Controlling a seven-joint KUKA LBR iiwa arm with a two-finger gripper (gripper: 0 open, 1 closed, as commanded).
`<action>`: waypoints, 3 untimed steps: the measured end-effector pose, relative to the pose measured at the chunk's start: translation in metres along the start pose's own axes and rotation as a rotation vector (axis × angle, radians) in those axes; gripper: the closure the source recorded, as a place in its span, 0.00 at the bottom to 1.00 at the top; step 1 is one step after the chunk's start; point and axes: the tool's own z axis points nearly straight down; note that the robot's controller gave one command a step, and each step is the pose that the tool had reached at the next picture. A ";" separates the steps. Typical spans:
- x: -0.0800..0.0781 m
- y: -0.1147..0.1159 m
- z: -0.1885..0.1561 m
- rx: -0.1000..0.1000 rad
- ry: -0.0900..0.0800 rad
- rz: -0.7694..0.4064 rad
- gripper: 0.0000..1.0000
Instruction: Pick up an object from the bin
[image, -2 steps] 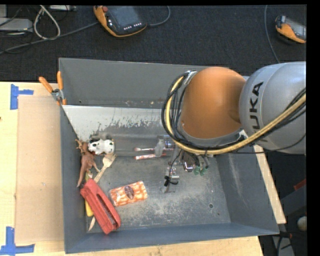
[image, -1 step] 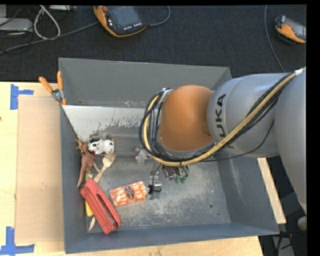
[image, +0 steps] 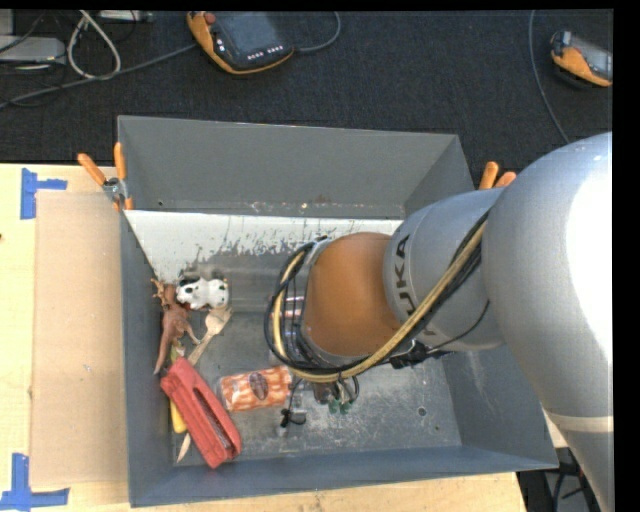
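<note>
My gripper (image: 318, 396) hangs low over the bin's floor at the middle front, mostly hidden under the arm's orange cover. Just to its left lies an orange and white wrapped packet (image: 252, 388), its right end touching or very near the gripper's dark parts. Further left, a red flat stapler-like tool (image: 203, 412) lies slanted along the front left.
Along the left wall lie a brown toy dinosaur (image: 171, 331), a white and black toy cow (image: 204, 292), a pale wooden fork (image: 209, 334) and a yellow stick (image: 177, 421) beside the red tool. The arm covers the bin's right half.
</note>
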 end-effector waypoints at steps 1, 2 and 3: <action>-0.005 -0.002 0.006 -0.002 0.001 -0.018 1.00; -0.005 -0.002 0.006 -0.002 0.001 -0.017 1.00; -0.007 -0.005 -0.067 0.000 0.007 -0.002 1.00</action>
